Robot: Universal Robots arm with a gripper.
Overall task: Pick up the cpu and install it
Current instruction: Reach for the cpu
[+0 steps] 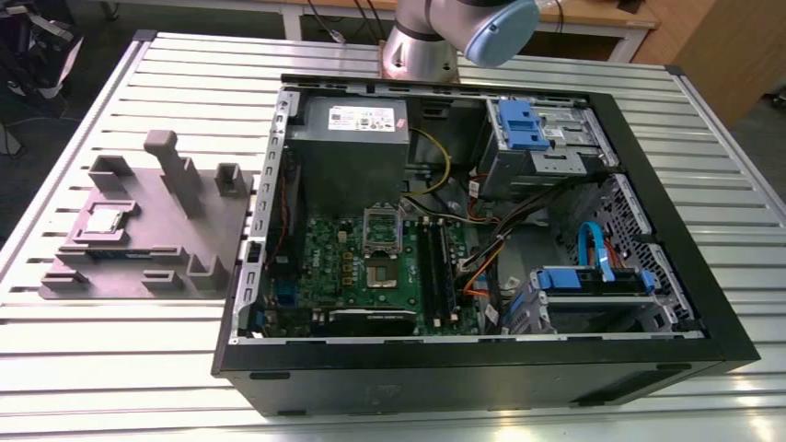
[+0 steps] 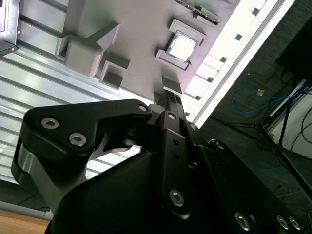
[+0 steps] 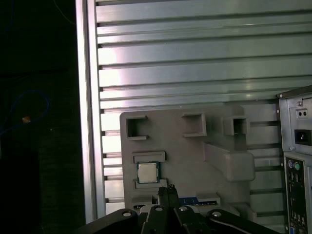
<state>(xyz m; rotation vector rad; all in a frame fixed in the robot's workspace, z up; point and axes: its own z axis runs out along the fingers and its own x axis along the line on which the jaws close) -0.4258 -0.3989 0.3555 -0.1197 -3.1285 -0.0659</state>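
Observation:
The cpu [image 1: 105, 219] is a small silvery square chip lying flat in a recess of the grey fixture plate [image 1: 184, 244], at the exterior view's left beside the open computer case [image 1: 491, 368]. It shows in both wrist views [image 2: 181, 46] [image 3: 146, 172]. My gripper [image 3: 166, 189] hangs well above the plate, a little to one side of the chip, its black fingers [image 2: 171, 97] shut together on nothing. The motherboard's socket [image 1: 383, 270] lies inside the case with its lid up.
The plate carries raised blocks and a tall post [image 1: 164, 157]; a memory stick [image 3: 197, 200] lies in a slot near the chip. The slatted metal table [image 1: 110, 368] ends close to the plate. The arm's base [image 1: 424, 46] stands behind the case.

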